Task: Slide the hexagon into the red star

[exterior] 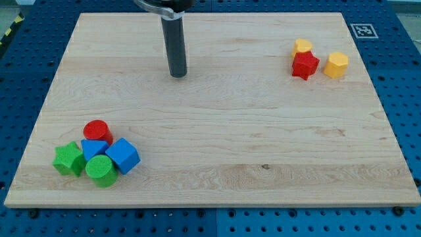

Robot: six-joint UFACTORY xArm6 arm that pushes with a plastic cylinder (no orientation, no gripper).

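A red star lies near the view's top right on the wooden board. A yellow hexagon sits just to its right, a small gap between them. A second yellow block, its shape unclear, touches the star's top edge. My tip rests on the board at the view's upper middle, far to the left of these blocks and touching none.
A cluster sits at the view's bottom left: a red cylinder, a green star, a green cylinder, a blue cube and another blue block. A blue pegboard table surrounds the board.
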